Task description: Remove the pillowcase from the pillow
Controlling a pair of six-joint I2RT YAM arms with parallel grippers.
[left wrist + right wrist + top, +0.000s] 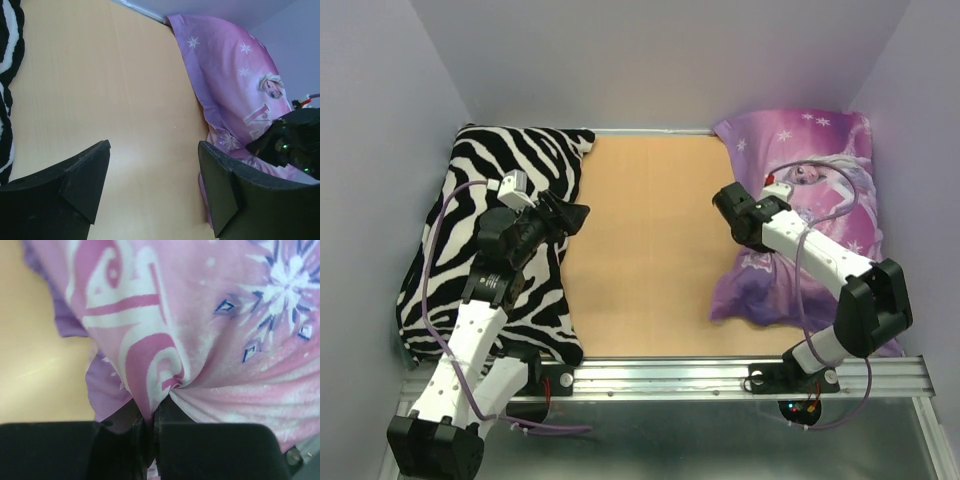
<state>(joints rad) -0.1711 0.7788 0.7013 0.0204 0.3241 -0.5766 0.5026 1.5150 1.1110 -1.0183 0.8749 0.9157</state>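
The wooden table [650, 250] has a pillow down each side and bare board between them. On the left lies a zebra-striped pillow [510, 155], which is no part of the job and seems only to be lying there out of the way. On the right, running from the far right corner toward the near edge and close against the right wall, lies the pillowcase [820, 150], purple-pink with snowflakes and a cartoon princess. It looks plump and full, so the pillow is judged to be inside it; none of the pillow shows in any view, and which end is open cannot be told.

The right arm reaches over the left part of the pillowcase. The right gripper [152, 420] has its jaws clamped together on a small fold of the printed cloth, and the cloth puckers into creases that run to the pinch. Gripping only the thin outer layer like this probably serves to part the case from the filling, so that the case can be drawn off while the pillow lags behind.

The left gripper [154, 150] hangs above the right edge of the zebra-striped pillow, jaws wide apart and holding nothing, facing across the bare board toward the pillowcase. It seems placed to come in and pin or catch the other side.

The task looks barely begun.
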